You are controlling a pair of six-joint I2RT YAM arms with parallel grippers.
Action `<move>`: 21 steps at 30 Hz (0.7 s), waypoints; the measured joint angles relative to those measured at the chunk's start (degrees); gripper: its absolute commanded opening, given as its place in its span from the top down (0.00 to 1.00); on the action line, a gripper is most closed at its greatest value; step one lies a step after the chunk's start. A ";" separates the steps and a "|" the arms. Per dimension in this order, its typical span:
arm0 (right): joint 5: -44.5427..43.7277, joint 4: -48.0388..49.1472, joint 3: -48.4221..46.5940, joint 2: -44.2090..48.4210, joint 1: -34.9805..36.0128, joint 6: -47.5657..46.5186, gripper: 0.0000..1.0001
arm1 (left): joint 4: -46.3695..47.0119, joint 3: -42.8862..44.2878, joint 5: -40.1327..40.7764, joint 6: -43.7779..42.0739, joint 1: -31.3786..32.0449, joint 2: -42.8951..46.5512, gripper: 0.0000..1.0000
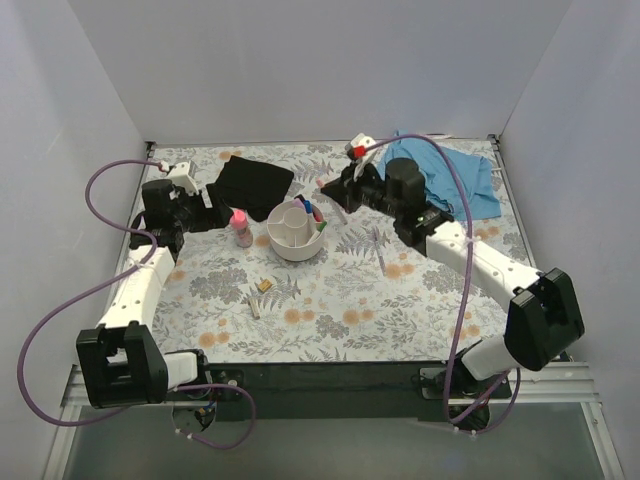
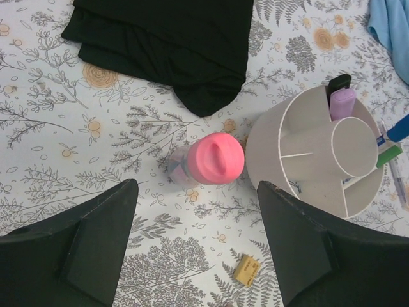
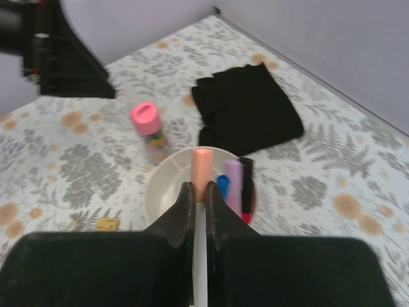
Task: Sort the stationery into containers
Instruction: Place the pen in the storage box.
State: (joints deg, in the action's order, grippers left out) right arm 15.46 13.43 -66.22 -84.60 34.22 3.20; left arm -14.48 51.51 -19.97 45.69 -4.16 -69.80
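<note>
Right gripper (image 3: 199, 195), low centre of the right wrist view: jaws pressed together on the shaft of a thin white pen (image 3: 202, 171), peach cap poking up past the fingertips and its tip lined up with the far rim of the white bowl (image 3: 158, 185). In the top view, sits up and to the right of that bowl.

In the bowl's far compartments: a blue-capped pen (image 3: 223, 184), a purple tube (image 3: 232, 182) and a black-and-red highlighter (image 3: 246, 185), all standing on end.

Left gripper (image 2: 197, 192), bottom of the left wrist view: jaws spread wide, gripping nothing, one finger at either lower corner. Between and just beyond them, the pink-capped bottle (image 2: 219, 158), upright on the flowered table (image 1: 420, 300), just left of the bowl.

Top of that view: black pouch (image 2: 166, 45). Upper right corner: blue cloth (image 2: 391, 25). Bottom centre: small tan piece (image 2: 246, 270), loose on the table.

Right of the bowl in the top view: another pen (image 1: 378, 250), flat on the table.
</note>
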 measured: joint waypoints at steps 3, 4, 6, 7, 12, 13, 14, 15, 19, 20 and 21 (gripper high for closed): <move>3.15 9.88 7.63 1.70 4.17 -1.05 0.99 | -0.87 0.68 0.66 -0.52 0.00 -1.29 0.24; 3.50 11.10 8.57 1.55 5.29 -1.14 0.99 | -1.20 1.09 0.81 -0.76 0.00 -1.51 0.24; 3.82 17.42 12.11 0.85 6.49 -1.57 0.99 | -2.08 2.08 0.90 -1.07 0.00 -1.77 0.24; 3.82 19.63 13.29 0.50 6.86 -2.01 0.99 | -2.47 2.64 0.92 -1.29 0.00 -1.92 0.24; 2.99 39.15 18.62 -3.39 8.98 -6.05 0.99 | -4.74 4.44 1.09 -2.45 0.00 -2.71 0.24; 2.69 43.63 19.39 -4.50 9.40 -7.02 0.99 | -5.25 4.50 1.16 -2.80 0.00 -3.04 0.24; 2.58 46.71 20.00 -5.33 9.66 -7.85 0.99 | -5.73 4.50 1.31 -3.06 0.00 -3.34 0.24; 2.47 48.89 20.41 -5.99 9.84 -8.31 0.99 | -6.23 4.50 1.36 -3.32 0.00 -3.61 0.24; 1.97 55.74 20.94 -9.73 10.45 -9.57 0.99 | -8.09 4.50 1.99 -4.28 0.00 -5.03 0.24; 1.42 56.76 20.94 -10.99 10.49 -9.51 0.99 | -8.33 4.52 2.19 -4.59 0.00 -5.53 0.24; 1.25 57.16 20.94 -11.52 10.49 -9.46 0.99 | -8.35 4.55 2.25 -4.68 0.00 -5.77 0.24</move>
State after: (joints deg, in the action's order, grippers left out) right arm 16.71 70.59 -45.28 -96.12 44.71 -6.26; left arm -22.83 56.05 -17.72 41.01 -4.16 -75.57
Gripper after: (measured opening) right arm 0.059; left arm 0.758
